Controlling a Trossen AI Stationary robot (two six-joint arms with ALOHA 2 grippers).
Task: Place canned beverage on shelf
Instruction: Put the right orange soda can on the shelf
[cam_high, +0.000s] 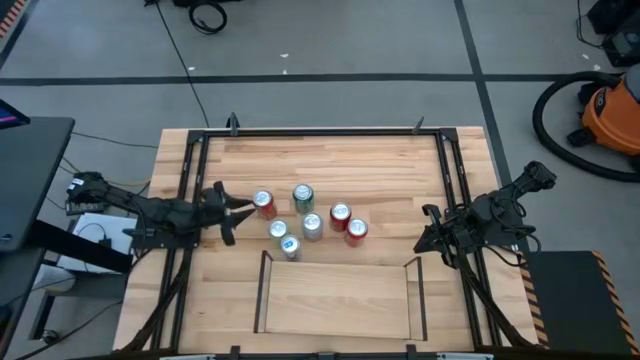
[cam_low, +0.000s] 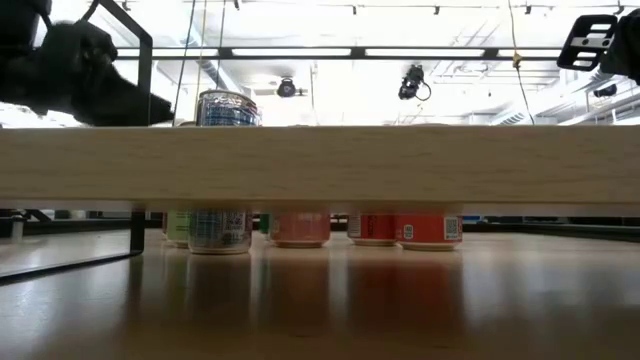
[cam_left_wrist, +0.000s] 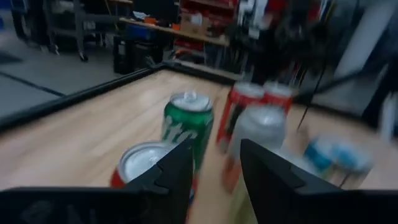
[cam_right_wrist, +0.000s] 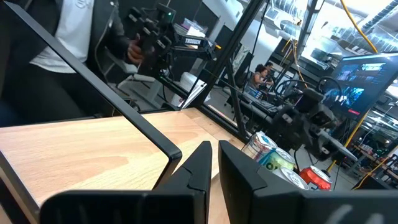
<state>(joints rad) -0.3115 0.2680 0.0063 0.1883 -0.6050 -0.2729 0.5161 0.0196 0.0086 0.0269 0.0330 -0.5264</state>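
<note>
Several cans stand upright in a cluster at the table's middle: a red can (cam_high: 263, 204) nearest my left gripper, a green can (cam_high: 303, 197), silver cans (cam_high: 312, 226), two more red cans (cam_high: 348, 223) and a blue-and-silver can (cam_high: 290, 246). The shelf (cam_high: 340, 300), a light-wood board with black rails, sits at the near edge and fills the low view (cam_low: 320, 165). My left gripper (cam_high: 237, 209) is open and empty, just left of the red can (cam_left_wrist: 140, 165), pointing at the green can (cam_left_wrist: 188, 124). My right gripper (cam_high: 425, 232) is shut and empty at the right.
A black frame (cam_high: 190, 180) runs around the tabletop. The shelf's black rails (cam_high: 262, 290) stand at its left and right ends. Bare wood lies between the cans and the far edge. A person shows beyond the table in the right wrist view (cam_right_wrist: 74, 37).
</note>
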